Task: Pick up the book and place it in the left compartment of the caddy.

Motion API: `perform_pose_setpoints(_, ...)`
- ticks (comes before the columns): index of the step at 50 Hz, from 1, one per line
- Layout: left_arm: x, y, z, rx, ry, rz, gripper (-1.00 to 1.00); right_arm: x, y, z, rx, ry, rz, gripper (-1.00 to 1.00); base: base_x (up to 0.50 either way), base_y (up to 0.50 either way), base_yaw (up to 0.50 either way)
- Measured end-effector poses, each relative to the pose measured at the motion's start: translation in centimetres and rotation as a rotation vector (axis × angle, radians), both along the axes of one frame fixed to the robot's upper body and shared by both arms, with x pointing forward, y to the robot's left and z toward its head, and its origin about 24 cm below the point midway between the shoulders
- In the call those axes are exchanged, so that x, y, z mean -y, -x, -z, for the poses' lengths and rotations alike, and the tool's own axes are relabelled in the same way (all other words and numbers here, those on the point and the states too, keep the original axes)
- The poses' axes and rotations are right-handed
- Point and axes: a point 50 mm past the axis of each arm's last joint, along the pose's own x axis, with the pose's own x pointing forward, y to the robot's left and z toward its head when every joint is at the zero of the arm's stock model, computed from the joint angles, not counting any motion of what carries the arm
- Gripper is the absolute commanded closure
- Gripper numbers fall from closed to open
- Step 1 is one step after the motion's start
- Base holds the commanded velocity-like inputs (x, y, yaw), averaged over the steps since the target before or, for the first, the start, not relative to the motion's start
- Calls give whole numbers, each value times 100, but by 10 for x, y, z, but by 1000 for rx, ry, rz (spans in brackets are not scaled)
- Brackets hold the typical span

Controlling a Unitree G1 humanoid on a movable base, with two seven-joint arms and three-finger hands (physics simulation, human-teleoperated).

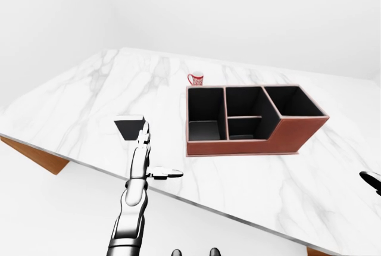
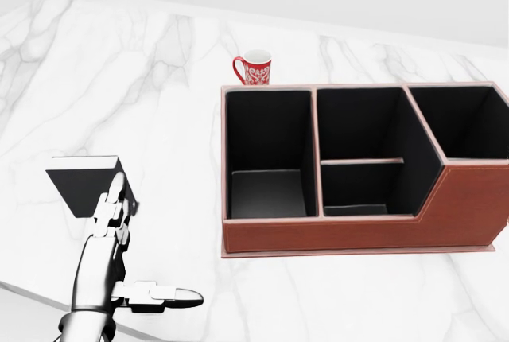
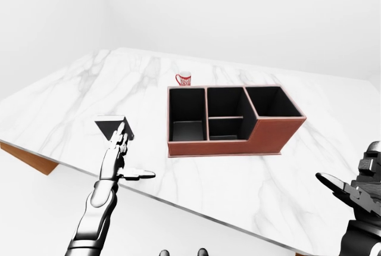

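Head view: approach step. Book (image 2: 82,183) lies on marble table (image 2: 175,79), well left of caddy (image 2: 350,235). Left hand (image 2: 111,215) still short of book, fingers straight, thumb splayed, nothing held. Next: move closer to table. Right hand (image 3: 357,193) spread, idle.

Left hand (image 2: 111,207) hides part of the book (image 2: 79,183).

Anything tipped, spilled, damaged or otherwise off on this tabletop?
Nothing stands out. The caddy sits flat with nothing in its compartments, the red mug stands upright just above it in the head view, and the dark book lies on the marble table beyond the left hand.
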Motion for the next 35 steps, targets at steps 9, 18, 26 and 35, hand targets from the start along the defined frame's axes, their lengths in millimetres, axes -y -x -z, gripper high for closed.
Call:
perform_pose_setpoints(9, 0, 0, 1, -4, -1, 1, -100, 0, 0, 0, 2, 0, 2, -100, 21, 7, 0)
perform_pose_setpoints(18, 0, 0, 0, -2, -1, 2, -100, 0, -1, 1, -3, -4, 0, -100, 21, 7, 0)
perform_pose_setpoints(26, 0, 0, 1, -3, -1, 2, -100, 0, -1, 1, -3, -5, 1, -100, 18, 6, 0)
perform_pose_setpoints(35, 0, 0, 0, -2, -1, 2, -100, 0, -1, 1, -4, -3, 1, -100, 18, 6, 0)
